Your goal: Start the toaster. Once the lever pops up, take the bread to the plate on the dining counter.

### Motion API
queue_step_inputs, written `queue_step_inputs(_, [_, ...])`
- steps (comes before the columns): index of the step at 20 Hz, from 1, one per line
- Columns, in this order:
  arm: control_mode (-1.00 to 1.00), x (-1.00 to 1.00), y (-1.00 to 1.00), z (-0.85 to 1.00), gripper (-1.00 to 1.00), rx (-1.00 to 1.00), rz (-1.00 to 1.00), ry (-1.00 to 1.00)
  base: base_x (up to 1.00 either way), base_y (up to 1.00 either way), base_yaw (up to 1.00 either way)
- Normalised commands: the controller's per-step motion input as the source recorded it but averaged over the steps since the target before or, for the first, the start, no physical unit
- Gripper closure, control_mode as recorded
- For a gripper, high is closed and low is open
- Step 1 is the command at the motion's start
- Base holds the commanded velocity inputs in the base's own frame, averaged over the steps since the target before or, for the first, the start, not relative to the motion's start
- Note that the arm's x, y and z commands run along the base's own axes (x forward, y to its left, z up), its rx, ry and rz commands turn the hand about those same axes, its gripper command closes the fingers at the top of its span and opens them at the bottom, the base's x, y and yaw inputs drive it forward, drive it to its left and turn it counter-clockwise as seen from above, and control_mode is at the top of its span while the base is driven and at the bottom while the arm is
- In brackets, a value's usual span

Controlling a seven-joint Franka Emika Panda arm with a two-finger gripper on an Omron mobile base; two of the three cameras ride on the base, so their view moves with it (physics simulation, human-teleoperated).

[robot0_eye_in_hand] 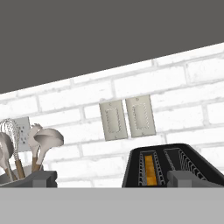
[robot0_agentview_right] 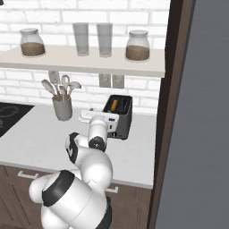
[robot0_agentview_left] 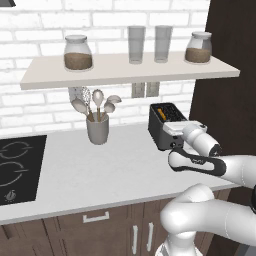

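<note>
Hand view: you look over the toaster (robot0_eye_in_hand: 173, 168) top; bread (robot0_eye_in_hand: 150, 169) sits in its left slot.
Claw (robot0_eye_in_hand: 113, 179): spread wide, holding nothing.
Toaster place: on your bench (robot0_agentview_left: 100, 165), right of the utensil holder (robot0_agentview_left: 97, 127).

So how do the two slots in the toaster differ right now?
In the toaster, the left slot holds the bread, an orange-brown slice sunk between the wire guides; the right slot shows only bare wire guides. The left slot lies nearer the utensil holder. Both are long, narrow, parallel openings in the dark top.
</note>
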Motion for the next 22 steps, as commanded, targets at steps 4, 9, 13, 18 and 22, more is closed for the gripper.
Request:
queue_step_inputs(4, [-1.0, 0.0, 0.0, 0.0, -1.0, 0.0, 0.0, 0.0, 0.0, 0.0, 0.0])
queue_step_inputs(9, [-1.0, 0.0, 0.0, 0.0, -1.0, 0.0, 0.0, 0.0, 0.0, 0.0, 0.0])
queue_step_inputs(13, [-1.0, 0.0, 0.0, 0.0, -1.0, 0.0, 0.0, 0.0, 0.0, 0.0, 0.0])
queue_step_inputs(18, [-1.0, 0.0, 0.0, 0.0, -1.0, 0.0, 0.0, 0.0, 0.0, 0.0, 0.0])
queue_step_inputs(22, [-1.0, 0.0, 0.0, 0.0, -1.0, 0.0, 0.0, 0.0, 0.0, 0.0, 0.0])
